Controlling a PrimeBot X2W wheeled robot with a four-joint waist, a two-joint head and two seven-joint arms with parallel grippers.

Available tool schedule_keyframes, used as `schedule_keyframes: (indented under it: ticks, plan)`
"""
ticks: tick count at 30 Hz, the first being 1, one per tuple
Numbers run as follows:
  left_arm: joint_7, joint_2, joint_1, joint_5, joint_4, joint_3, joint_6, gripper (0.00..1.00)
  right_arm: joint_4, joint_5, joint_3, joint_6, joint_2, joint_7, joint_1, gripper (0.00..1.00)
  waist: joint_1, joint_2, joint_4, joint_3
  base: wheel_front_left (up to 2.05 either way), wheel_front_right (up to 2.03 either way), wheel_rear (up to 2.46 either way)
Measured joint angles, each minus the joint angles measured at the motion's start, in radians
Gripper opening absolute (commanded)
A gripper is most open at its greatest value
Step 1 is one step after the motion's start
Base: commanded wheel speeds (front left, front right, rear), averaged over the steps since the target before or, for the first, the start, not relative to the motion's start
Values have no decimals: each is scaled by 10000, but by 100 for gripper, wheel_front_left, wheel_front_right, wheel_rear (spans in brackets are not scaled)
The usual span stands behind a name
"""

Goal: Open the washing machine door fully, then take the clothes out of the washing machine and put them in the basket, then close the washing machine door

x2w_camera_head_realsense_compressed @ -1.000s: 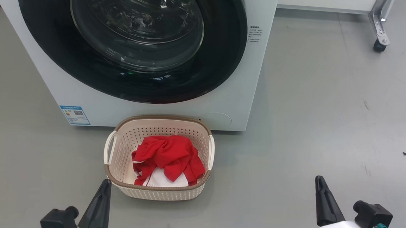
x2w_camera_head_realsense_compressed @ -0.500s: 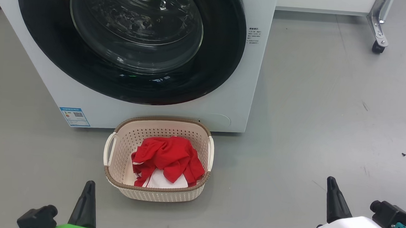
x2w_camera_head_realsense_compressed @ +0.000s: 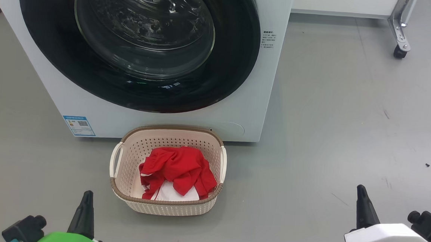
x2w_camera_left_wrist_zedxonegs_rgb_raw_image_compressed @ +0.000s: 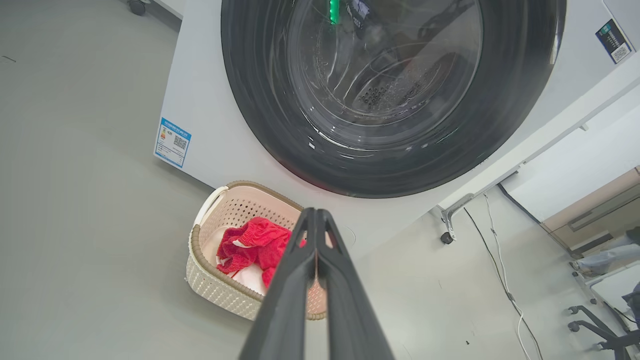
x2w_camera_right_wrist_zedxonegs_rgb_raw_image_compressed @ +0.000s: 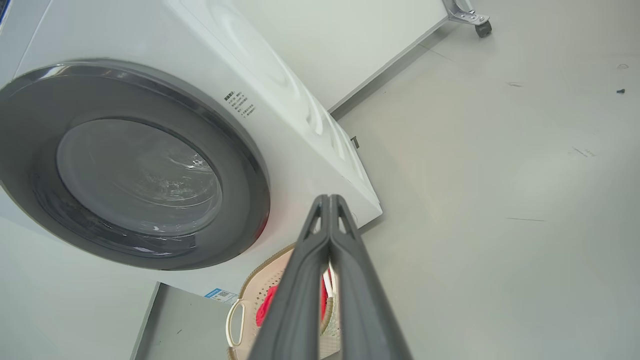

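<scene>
Bright red clothes (x2w_camera_head_realsense_compressed: 179,167) lie in the cream perforated basket (x2w_camera_head_realsense_compressed: 165,207); left pincer (x2w_camera_head_realsense_compressed: 87,195) and right pincer (x2w_camera_head_realsense_compressed: 361,191) (both empty) are pressed together.

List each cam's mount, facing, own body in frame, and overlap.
Head view: on the head, facing forward-down at the washing machine, its shut door and the basket of red clothes; left gripper and right gripper at bottom corners.
Left wrist view: on the left wrist, facing along its shut fingers toward basket and door.
Right wrist view: on the right wrist, along its shut fingers toward door and basket.
Shared: all show door, basket, clothes.
</scene>
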Motion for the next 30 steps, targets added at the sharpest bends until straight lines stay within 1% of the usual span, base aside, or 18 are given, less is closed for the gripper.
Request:
schedule_keyframes:
  ticks: [2, 7, 29, 30]
  plan:
    - [42, 10, -26, -255, 52, 35, -71, 0, 25, 297, -46, 0, -6, 75, -9, 0, 0, 0, -3, -11, 0, 0, 0]
    - [184, 31, -166, -813, 119, 150, -75, 0, 75, 842, -148, 0, -25, 171, -29, 0, 0, 0, -9, -31, 0, 0, 0]
    - [836, 205, -614, -3910, 439, 598, -293, 0, 313, 3781, -692, 86, -144, 867, -451, 0, 0, 0, -42, -147, 0, 0, 0]
    - [913, 209, -627, -4251, 466, 629, -351, 0, 345, 4056, -738, 88, -153, 907, -506, 0, 0, 0, -44, -158, 0, 0, 0]
